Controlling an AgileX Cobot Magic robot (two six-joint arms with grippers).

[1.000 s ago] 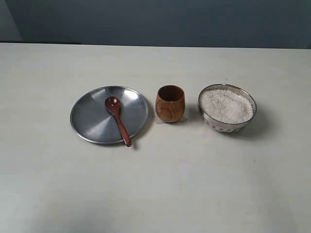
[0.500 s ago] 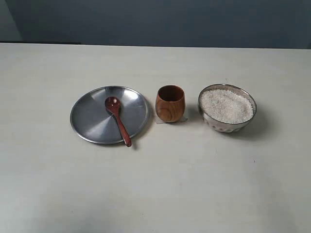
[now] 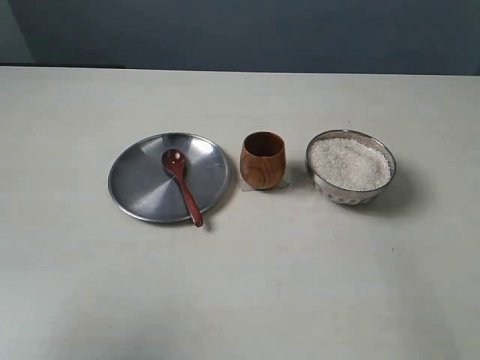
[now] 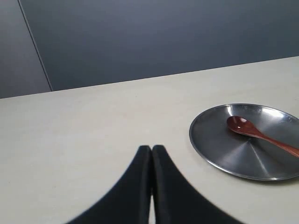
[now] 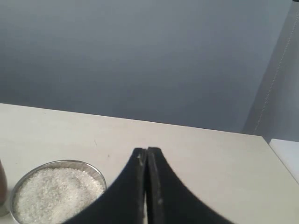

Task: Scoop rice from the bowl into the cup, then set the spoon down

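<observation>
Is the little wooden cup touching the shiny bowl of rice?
Apart. The exterior view shows a strip of bare table between the wooden cup and the steel bowl.

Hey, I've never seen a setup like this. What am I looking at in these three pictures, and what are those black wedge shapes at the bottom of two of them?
This is a two-armed robot at a pale table. One picture comes from a camera off the arms and takes in the whole scene; neither arm shows in it. The other two come from a camera on each arm's wrist. The black wedges are the left arm's jaws and the right arm's jaws, each pressed shut and holding nothing.

On the table, in a row, are a flat round steel plate, a small barrel-shaped reddish-brown wooden cup, and a shiny steel bowl full of white rice grains. A slim dark reddish-brown wooden spoon lies on the plate, its handle end over the rim. The left wrist camera sees the plate and spoon; the right one sees the bowl of rice.
</observation>
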